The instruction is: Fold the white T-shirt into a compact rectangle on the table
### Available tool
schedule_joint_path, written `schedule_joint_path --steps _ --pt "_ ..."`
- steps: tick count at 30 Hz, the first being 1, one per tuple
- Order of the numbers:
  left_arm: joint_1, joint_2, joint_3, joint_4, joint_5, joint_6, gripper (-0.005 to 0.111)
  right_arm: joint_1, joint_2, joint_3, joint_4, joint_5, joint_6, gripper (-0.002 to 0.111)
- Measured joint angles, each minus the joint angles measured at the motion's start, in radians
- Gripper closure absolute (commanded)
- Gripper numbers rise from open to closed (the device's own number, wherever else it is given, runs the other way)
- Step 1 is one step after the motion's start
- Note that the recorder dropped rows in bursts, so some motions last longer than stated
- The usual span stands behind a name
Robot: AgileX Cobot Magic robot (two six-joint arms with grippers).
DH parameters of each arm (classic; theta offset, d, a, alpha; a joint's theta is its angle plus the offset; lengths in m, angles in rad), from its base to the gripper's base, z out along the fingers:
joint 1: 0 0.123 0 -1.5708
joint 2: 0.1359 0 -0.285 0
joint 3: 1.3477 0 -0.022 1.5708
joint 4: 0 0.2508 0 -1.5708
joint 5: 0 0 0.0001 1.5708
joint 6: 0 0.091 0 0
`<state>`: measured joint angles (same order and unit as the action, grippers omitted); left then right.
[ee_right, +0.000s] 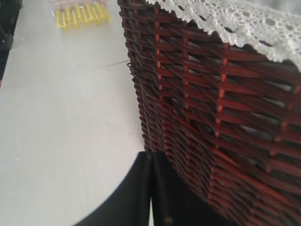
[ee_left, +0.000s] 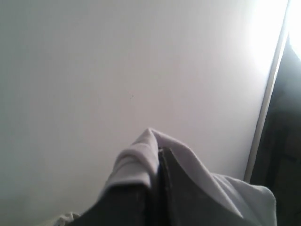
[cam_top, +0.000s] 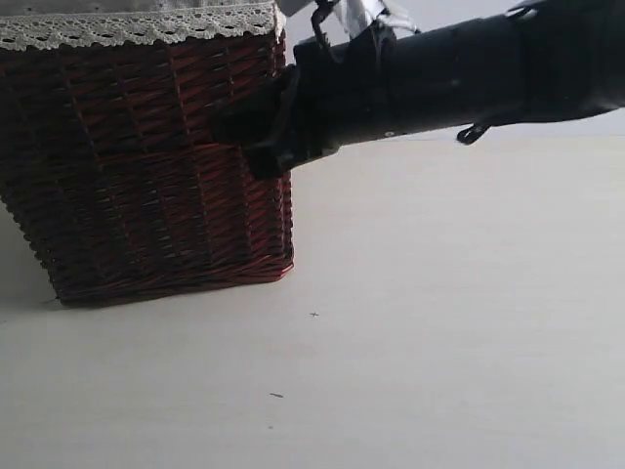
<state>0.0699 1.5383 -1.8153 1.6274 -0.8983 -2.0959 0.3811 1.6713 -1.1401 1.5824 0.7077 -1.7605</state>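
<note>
In the left wrist view, white T-shirt (ee_left: pixel 136 160) cloth drapes over both sides of my left gripper (ee_left: pixel 160 150), whose jaws are shut on a fold of it, held above the pale table (ee_left: pixel 94 70). None of the shirt's lettering shows. My right gripper (ee_right: pixel 150 156) is shut with nothing between its fingers, its tips close beside the wall of the wicker basket (ee_right: pixel 211 94). In the exterior view the black right arm (cam_top: pixel 439 78) reaches in from the right, and its front end (cam_top: pixel 262 147) is at the basket's corner. The shirt and the left gripper are out of the exterior view.
The dark red-brown wicker basket (cam_top: pixel 146 166) with a white lace liner stands on the table (cam_top: pixel 439 322) at the left. A yellow ribbed plastic object (ee_right: pixel 82 16) lies farther off on the table. The table's edge (ee_left: pixel 268 94) runs beside a dark area.
</note>
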Motion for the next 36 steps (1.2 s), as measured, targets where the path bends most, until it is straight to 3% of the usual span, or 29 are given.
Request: schedule_joint_path --steps 4,8,23,30,36 --pt "0.000 0.066 -0.088 -0.101 0.019 0.014 0.107 0.002 0.075 -0.002 0.120 0.038 -0.180 0.108" --pt "0.000 0.113 -0.212 -0.133 0.035 0.010 0.107 0.002 0.132 -0.040 0.136 -0.005 -0.233 0.108" --pt "0.000 0.112 -0.616 -0.198 0.083 -0.022 0.107 0.002 0.231 -0.179 0.152 -0.150 -0.182 0.108" --pt "0.000 0.067 -0.761 -0.202 0.241 -0.024 0.107 0.002 0.264 -0.201 0.154 -0.194 -0.139 0.108" --pt "0.000 0.029 -0.841 -0.212 0.276 -0.024 0.107 0.002 0.264 -0.201 0.154 -0.194 -0.128 0.108"
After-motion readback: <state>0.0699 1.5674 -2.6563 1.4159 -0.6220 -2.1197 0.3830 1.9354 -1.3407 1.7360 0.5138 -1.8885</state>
